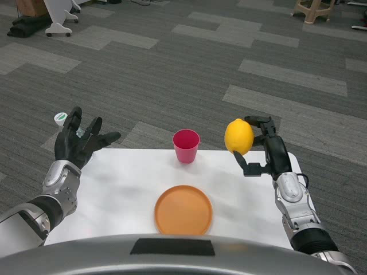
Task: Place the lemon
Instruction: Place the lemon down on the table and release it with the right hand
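right robot hand (265, 150) gripping the lemon (238, 136), held up above the bench (120, 189) near its far right corner. left robot hand (80, 143) open, fingers spread, over the far left corner. pink cup (186, 146) behind the orange plate (183, 210), mid-bench.

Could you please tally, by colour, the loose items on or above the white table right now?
Yellow: 1, the lemon, held up by the right hand.
Pink: 1, the cup.
Orange: 1, the plate.
Clear: 1, the bottle.
Total: 4
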Robot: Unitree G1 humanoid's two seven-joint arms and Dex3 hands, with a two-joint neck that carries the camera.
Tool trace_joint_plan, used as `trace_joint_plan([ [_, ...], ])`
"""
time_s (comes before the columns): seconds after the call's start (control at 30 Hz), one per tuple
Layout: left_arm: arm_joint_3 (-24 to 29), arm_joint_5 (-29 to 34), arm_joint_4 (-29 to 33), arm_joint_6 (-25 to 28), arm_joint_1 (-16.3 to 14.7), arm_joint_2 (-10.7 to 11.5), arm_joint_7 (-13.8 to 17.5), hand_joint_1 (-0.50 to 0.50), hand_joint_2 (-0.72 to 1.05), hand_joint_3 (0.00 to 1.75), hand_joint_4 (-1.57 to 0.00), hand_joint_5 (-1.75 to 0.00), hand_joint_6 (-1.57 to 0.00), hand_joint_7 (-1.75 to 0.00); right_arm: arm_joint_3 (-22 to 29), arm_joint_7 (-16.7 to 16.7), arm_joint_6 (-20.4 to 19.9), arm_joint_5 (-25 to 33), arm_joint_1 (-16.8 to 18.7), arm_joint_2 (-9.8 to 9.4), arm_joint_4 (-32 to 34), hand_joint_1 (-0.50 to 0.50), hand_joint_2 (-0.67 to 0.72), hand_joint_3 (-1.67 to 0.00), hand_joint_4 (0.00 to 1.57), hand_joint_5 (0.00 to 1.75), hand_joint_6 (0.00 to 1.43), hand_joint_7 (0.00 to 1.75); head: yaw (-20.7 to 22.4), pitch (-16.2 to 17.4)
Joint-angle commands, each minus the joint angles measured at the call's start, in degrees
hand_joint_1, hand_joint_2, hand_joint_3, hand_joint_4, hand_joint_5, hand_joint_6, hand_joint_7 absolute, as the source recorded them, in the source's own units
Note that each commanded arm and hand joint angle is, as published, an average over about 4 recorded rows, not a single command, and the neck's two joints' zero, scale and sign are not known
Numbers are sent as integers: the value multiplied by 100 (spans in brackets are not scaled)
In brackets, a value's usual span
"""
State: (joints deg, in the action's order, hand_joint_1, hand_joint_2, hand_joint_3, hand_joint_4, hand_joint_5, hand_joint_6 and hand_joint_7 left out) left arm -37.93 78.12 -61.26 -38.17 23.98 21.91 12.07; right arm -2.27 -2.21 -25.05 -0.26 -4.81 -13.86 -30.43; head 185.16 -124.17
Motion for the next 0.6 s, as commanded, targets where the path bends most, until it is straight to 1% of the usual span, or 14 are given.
trace_joint_plan([
  [0.03,18,-16,-26,-7,32,76,23,50,105,9,-4,0,0,0,-98,-16,-106,57,24,-69,-86,-42,-54,-143,0,175,17,154,-5,14],
  [0.33,-4,-16,-35,2,58,85,23,50,105,9,-4,0,0,0,-239,71,-106,61,86,-82,-354,-42,-54,-143,0,175,16,154,-78,160],
  [0.6,-13,-16,-44,2,67,94,23,50,105,9,-5,0,0,0,-375,111,-97,61,86,-108,-754,-42,-54,-143,0,175,14,154,-84,218],
])
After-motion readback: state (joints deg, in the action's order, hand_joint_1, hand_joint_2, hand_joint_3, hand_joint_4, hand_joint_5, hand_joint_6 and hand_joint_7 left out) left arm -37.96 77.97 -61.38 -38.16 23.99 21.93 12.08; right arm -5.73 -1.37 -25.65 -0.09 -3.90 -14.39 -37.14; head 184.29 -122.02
